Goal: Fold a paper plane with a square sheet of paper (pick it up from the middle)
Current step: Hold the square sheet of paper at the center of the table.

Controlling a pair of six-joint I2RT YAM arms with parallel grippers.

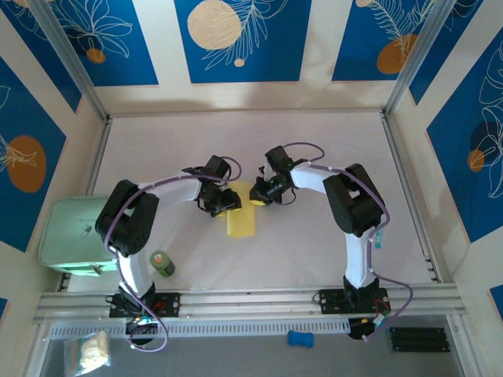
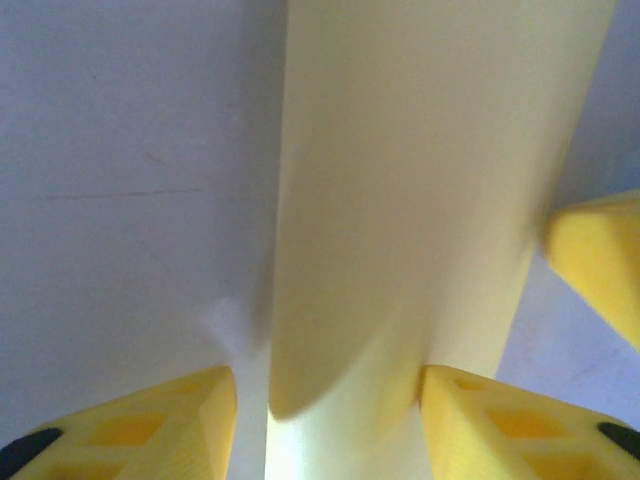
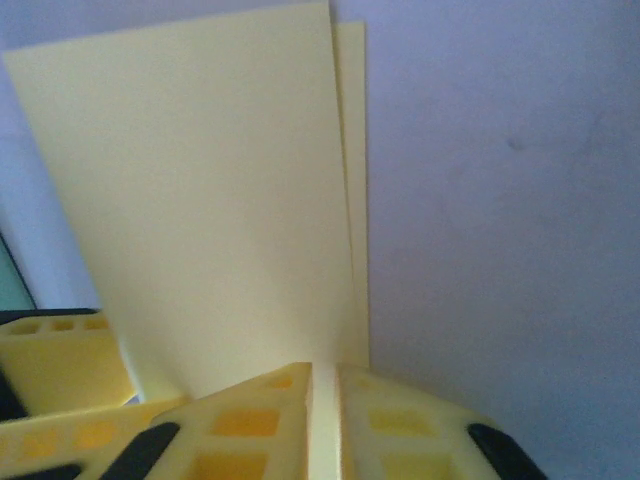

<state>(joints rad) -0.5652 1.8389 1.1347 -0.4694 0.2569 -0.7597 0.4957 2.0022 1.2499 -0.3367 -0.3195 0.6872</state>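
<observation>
The square sheet of paper (image 1: 241,220), doubled over into a pale-yellow rectangle, lies mid-table (image 1: 314,157) between the two arms, its far end caught between them. The right gripper (image 1: 258,196) presses down on that end, jaws drawn to a thin slit with the paper beneath it. The left gripper (image 1: 228,203) straddles the strip with its jaws well apart, and daylight shows on one side.

The work in hand looks like setting the centre crease. To do it well, one side would need to hold the layers firm while the other presses along the fold, edges kept matched so the crease runs true.

From overhead, an onlooker gets the lie of the paper and both wrists crowding its far end, but little of the fold itself. The right wrist camera, looking over its own gripper (image 3: 322,400), shows the sheet (image 3: 200,200) as two layers, the lower one peeping out along one long edge. They are not quite flush. The left wrist camera, past its own gripper (image 2: 328,420), shows the paper (image 2: 420,180) bowed up off the table with shadow beneath.
</observation>
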